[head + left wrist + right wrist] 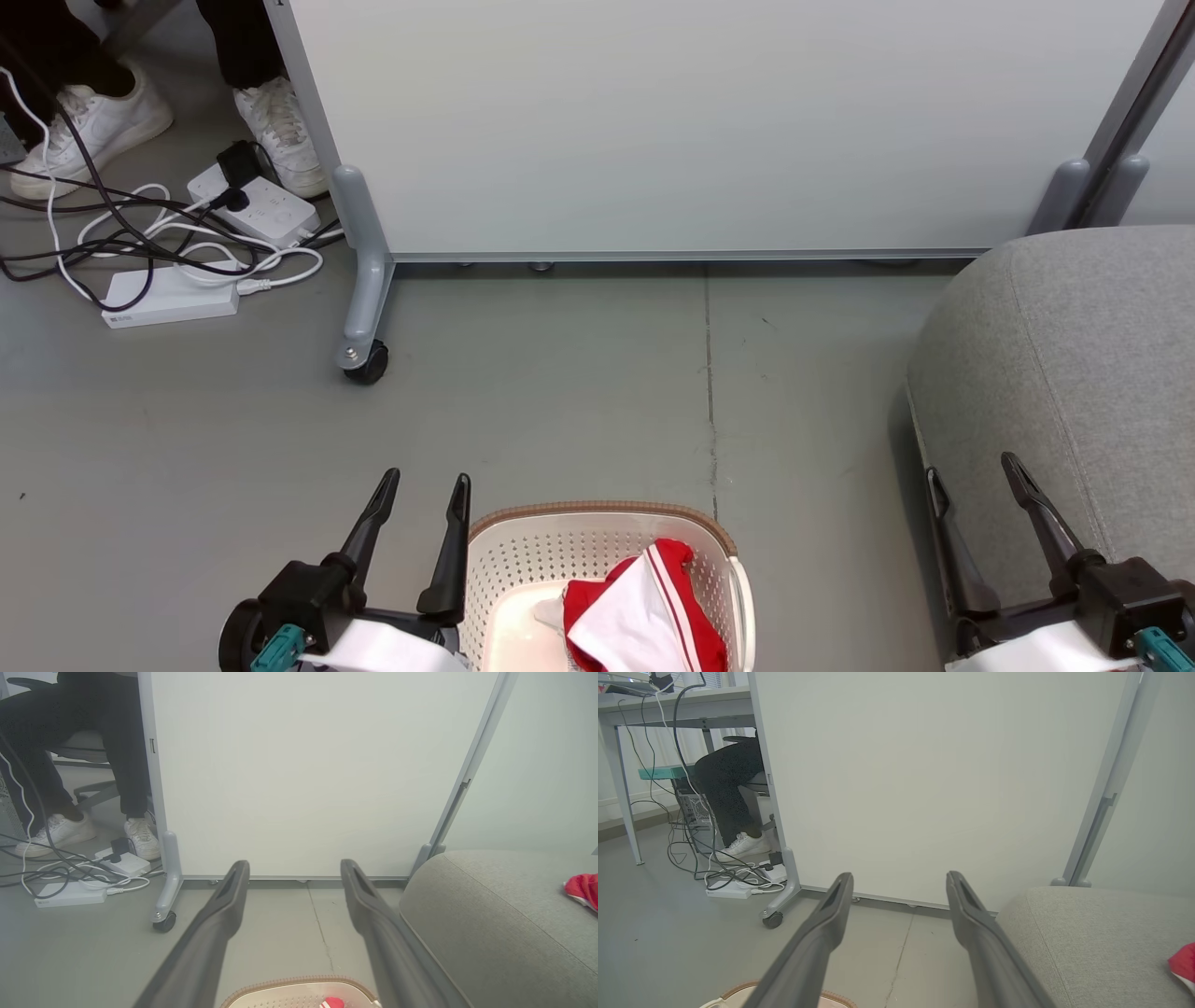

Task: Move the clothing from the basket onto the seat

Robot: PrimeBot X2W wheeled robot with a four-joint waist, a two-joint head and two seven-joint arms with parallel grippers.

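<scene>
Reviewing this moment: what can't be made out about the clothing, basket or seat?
Head view: bottom edge cuts the basket, so how much clothing it holds is unclear.
Left wrist view: right edge cuts the red garment on the seat; its size is unknown.

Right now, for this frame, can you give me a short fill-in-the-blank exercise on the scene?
The soft sports garment in the oval cream perforated plastic basket is white and ____.
The left tool and the right tool both stand ____, holding nothing.
The large grey fabric sofa cushion stands on the basket's ____ side.
Missing words: red; open; right.
</scene>
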